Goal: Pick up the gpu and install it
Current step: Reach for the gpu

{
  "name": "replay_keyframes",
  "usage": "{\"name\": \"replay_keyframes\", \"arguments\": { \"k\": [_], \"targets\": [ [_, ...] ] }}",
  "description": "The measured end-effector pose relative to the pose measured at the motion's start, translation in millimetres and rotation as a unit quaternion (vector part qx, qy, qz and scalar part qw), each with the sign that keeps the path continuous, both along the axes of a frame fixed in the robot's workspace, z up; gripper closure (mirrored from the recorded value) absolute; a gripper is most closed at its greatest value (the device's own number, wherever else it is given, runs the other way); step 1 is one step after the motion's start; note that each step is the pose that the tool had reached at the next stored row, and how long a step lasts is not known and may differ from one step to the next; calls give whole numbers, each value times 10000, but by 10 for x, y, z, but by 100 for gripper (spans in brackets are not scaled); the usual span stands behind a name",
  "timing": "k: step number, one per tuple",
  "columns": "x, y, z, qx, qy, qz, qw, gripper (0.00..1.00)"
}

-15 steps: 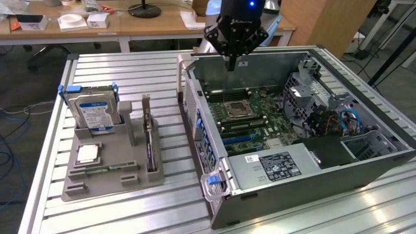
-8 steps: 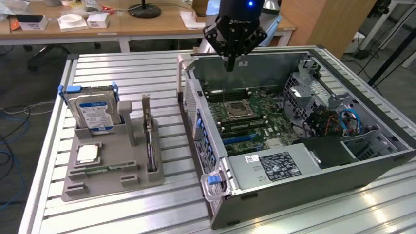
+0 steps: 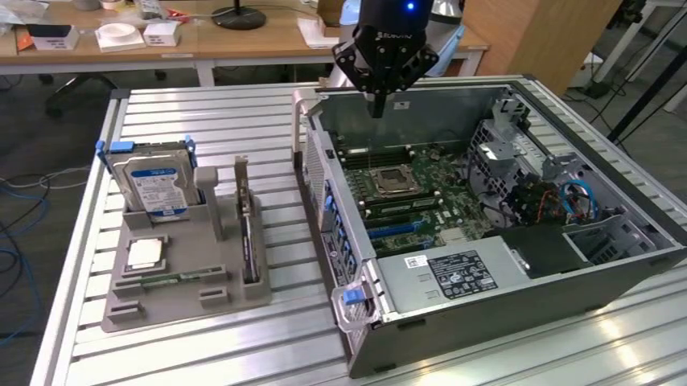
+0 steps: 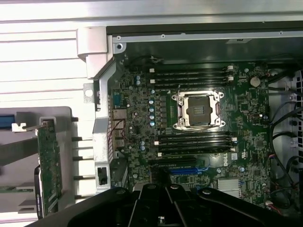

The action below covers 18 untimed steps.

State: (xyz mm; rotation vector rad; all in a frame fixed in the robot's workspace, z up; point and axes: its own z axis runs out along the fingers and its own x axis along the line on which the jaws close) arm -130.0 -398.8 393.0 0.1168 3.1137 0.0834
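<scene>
The gpu (image 3: 248, 233) stands on its long edge in a slot of the grey holder (image 3: 161, 301), at the exterior view's left of the open computer case (image 3: 355, 314). In the wrist view the gpu (image 4: 49, 165) shows a green board face with its metal bracket end toward the top of the picture. My gripper (image 3: 377, 106) hangs above the far end of the case, over the motherboard (image 3: 429, 189), with its fingers pressed together and nothing between them. It is well apart from the gpu. The gripper (image 4: 161, 176) points down at the board near the processor socket.
A silver hard drive (image 3: 159, 181) with a blue-white label stands in the holder, with a processor chip (image 3: 145, 253) and a green memory stick (image 3: 172, 279) in front of it. The case's metal wall (image 4: 102, 127) lies between holder and motherboard. Cables (image 3: 574, 201) fill the case's drive bay side.
</scene>
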Motion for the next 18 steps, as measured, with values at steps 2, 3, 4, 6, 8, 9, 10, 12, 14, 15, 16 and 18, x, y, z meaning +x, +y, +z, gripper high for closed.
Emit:
{"name": "replay_keyframes", "arguments": {
  "k": [2,3,4,6,8,9,10,12,14,15,16,18],
  "targets": [
    [-12,0,-1,0,0,0,10000,89],
    [-19,0,-1,1,0,0,10000,89],
    [-25,0,-1,0,0,0,10000,89],
    [-35,0,-1,0,0,0,10000,89],
    [-43,0,-2,0,0,0,10000,89],
    [-47,0,-2,0,0,0,10000,89],
    [-48,0,-2,0,0,0,10000,89],
    [-55,0,-2,0,0,0,10000,89],
    [-65,0,-3,1,0,0,10000,89],
    [-69,0,-3,0,0,0,10000,89],
    [-73,0,-3,0,0,0,10000,89],
    [-84,0,-3,0,0,0,10000,89]
  ]
}}
